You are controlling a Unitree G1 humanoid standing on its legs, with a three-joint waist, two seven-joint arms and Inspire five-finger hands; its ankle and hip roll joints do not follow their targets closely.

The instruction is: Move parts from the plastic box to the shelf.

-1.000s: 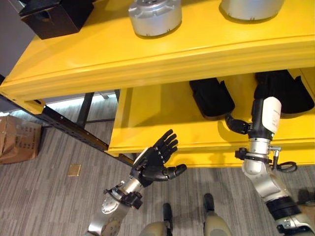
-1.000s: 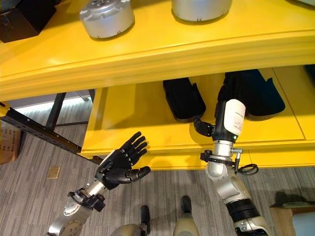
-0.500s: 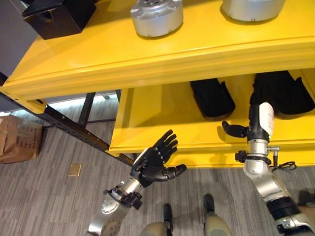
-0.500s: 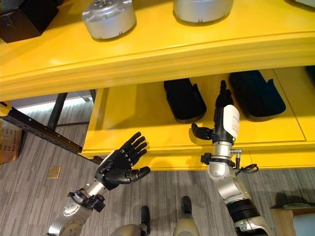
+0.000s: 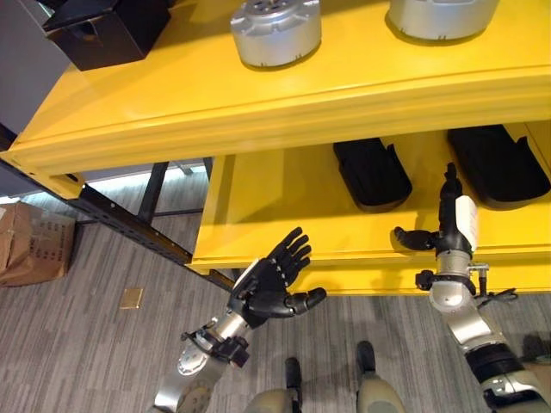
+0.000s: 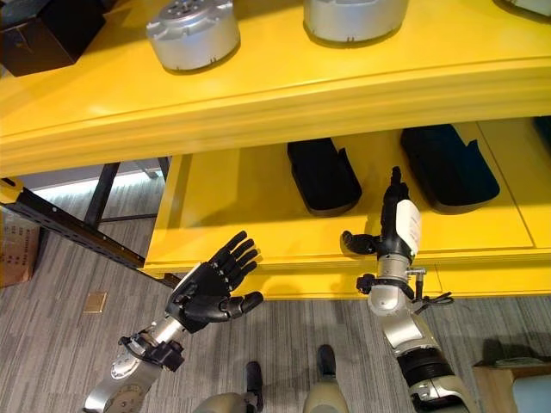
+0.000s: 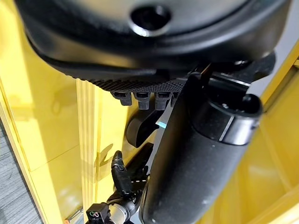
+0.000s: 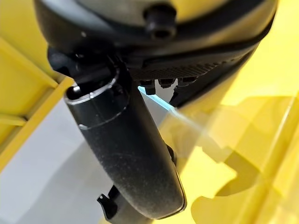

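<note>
The yellow shelf [image 5: 258, 198] is smooth and glossy. Two matte black, rounded parts [image 5: 372, 172] [image 5: 498, 163] lie on its lower level, and two ribbed silver metal discs [image 5: 275, 30] [image 5: 441, 15] and a black box [image 5: 108, 30] sit on top. The right hand [image 5: 450, 215] stands upright at the lower level's front edge, fingers straight, thumb out, holding nothing. The left hand [image 5: 271, 280] hangs over grey carpet, spread and empty. The left wrist view catches the right hand from the side [image 7: 124, 175].
</note>
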